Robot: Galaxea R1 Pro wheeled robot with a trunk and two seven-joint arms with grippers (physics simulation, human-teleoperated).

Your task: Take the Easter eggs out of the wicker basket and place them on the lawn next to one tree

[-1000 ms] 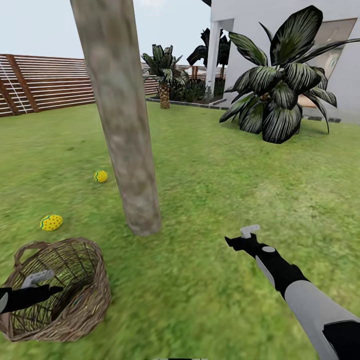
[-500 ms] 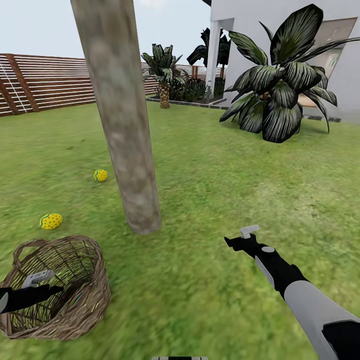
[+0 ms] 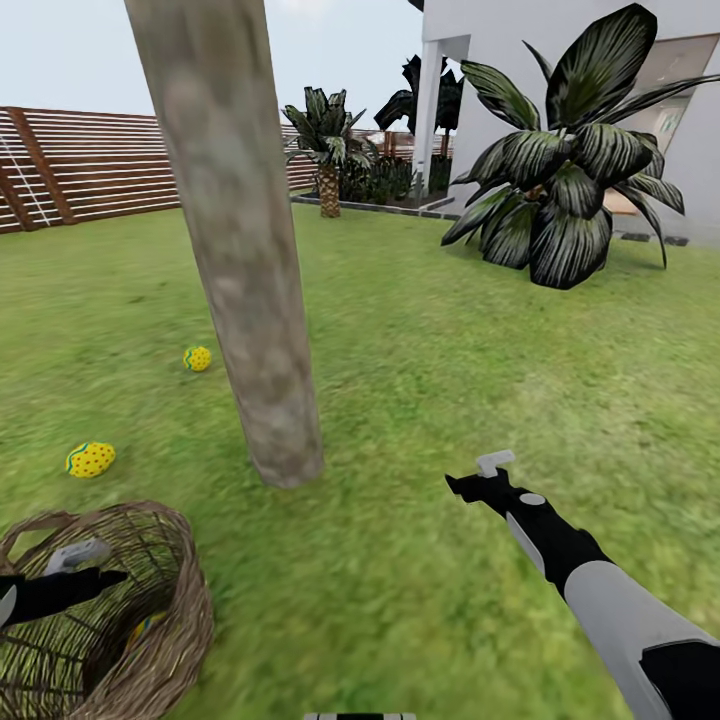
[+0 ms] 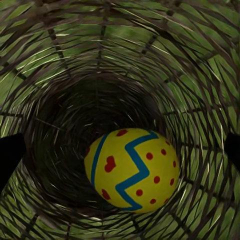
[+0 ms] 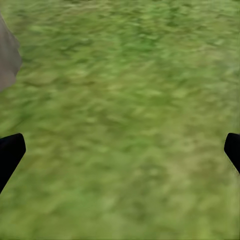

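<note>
We are observing the left gripper [image 3: 85, 565] hanging inside the wicker basket [image 3: 180, 620], fingers spread wide, gripping nothing; one Easter egg [image 4: 132, 170] is lying at the bottom. Two eggs [image 3: 90, 459] [image 3: 197, 358] are resting on the lawn [image 3: 450, 370] near the tree [image 3: 250, 300]. The right gripper [image 3: 478, 475] is hovering above grass, fingers apart and empty.

Under me spread the lawn [image 3: 420, 380]. On it stood the tree [image 3: 250, 300]; two Easter eggs [image 3: 90, 459] lay beside its trunk, the wicker basket [image 3: 150, 620] near them.
</note>
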